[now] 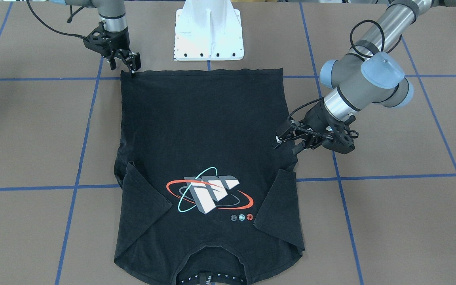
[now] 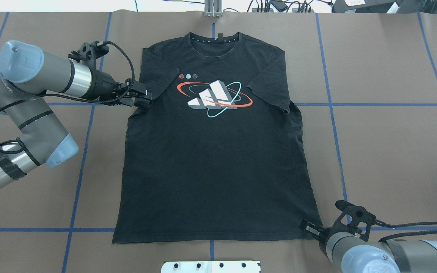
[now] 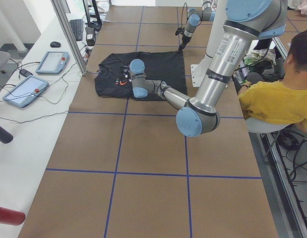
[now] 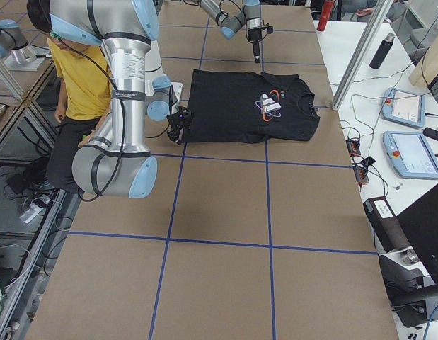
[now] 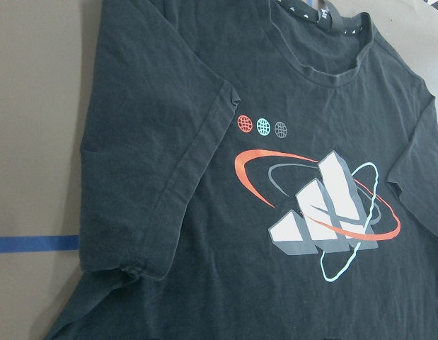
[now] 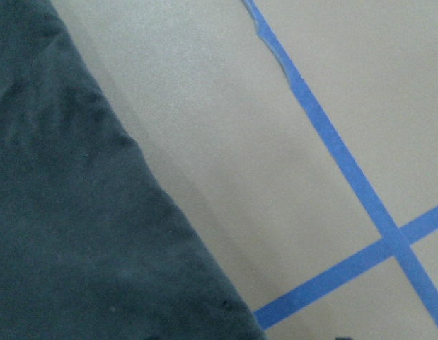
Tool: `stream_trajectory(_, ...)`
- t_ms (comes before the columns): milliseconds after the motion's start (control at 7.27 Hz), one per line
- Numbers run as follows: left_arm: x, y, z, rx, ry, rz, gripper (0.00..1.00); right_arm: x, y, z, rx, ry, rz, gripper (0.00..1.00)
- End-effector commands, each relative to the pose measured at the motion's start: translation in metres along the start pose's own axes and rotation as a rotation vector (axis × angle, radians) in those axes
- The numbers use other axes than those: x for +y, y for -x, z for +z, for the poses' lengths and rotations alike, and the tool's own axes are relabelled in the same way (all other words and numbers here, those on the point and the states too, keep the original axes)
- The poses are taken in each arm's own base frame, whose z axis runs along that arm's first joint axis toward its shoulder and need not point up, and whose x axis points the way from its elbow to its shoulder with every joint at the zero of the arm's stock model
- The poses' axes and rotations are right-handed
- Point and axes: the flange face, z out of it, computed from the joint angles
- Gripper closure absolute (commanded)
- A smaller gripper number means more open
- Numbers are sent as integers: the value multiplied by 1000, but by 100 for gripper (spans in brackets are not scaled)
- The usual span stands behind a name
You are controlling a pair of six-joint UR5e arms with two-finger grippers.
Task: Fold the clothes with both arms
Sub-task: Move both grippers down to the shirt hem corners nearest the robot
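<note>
- The left arm [image 2: 32, 76] is coming in from the overhead view's left. The left gripper [image 2: 142, 98] is raised above the edge of the T-shirt [image 2: 211, 163], where the sleeve meets the side.
- Its jaws are standing apart, one finger on either side of that edge. The cloth there is lying flat, not lifted.
- The front-facing view is showing the same pincer [image 1: 287, 143] from the side, with both fingers spread. The left wrist view is catching no fingers, only the sleeve [image 5: 169, 142], the blocky logo [image 5: 325, 212] and three small globe marks [image 5: 262, 127].
- The T-shirt is lying spread out and print-up in the middle of the table [image 2: 385, 132]. Its collar is pointing away from the robot and its hem is running just beside the white base plate [image 2: 211, 265].
- The front-facing view is giving the clearest look at the white-dotted inner collar [image 1: 208, 279].
- The right gripper [image 2: 306, 227] is resting at the hem's right corner, with its jaws looking parted.
- Overhead, the wrist is partly covering it. From the front, one fingertip [image 1: 133, 70] is touching down right at that corner.
- The right wrist view is showing only the shirt's edge [image 6: 63, 212] and crossing blue tape [image 6: 346, 177].
- Only the side views are taking in a seated person in yellow [image 3: 277, 104].
</note>
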Motion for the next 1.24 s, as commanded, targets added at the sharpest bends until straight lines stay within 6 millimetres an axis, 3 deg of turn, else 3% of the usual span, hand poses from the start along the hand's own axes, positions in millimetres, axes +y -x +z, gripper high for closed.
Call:
stream_trajectory(0,0,1,1,-2,1,-1,18,2,-4,6,13,-4,-6,17)
stream_trajectory(138,0,1,1,-2,1,-1,18,3,-4,7,13,-4,-6,36)
stream_trajectory(275,-1,1,2,-3,1,-2,18,3,-3,5,8,-3,1,79)
stream_trajectory(413,-1,1,2,-3,1,-2,18,2,-3,3,8,4,11,100)
stream_trajectory(826,2,-4,-5,10,-2,5,18,0,2,-14,-15,29,20,100)
stream_trajectory(963,21,9,-14,7,8,-61,18,-1,3,-26,-21,55,27,100)
stream_trajectory(1101,72,20,-27,10,52,-116,19,-6,-4,-33,-18,59,24,100)
